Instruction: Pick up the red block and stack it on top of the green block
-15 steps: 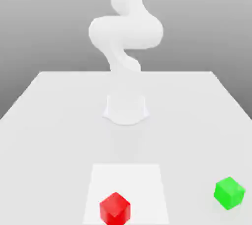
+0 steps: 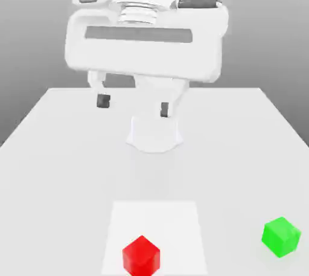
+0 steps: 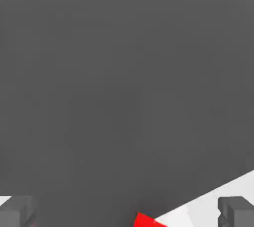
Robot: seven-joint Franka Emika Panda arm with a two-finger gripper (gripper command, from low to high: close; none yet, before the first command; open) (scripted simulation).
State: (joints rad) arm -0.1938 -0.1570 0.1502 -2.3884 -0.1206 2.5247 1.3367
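Reaching is the step in hand: the gripper (image 2: 133,105) hangs high, fingers spread and empty. Red block (image 2: 141,256) sits near the table's (image 2: 54,148) front edge, green block (image 2: 280,237) well apart. Next it must descend squarely over red.

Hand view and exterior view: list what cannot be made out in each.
- Hand view: small glossy red cube cut off by the picture's edge; one corner shows.
- Hand view: dark fingertips cropped by the edges.
- Exterior view: the white arm's base is partly hidden behind the open gripper.
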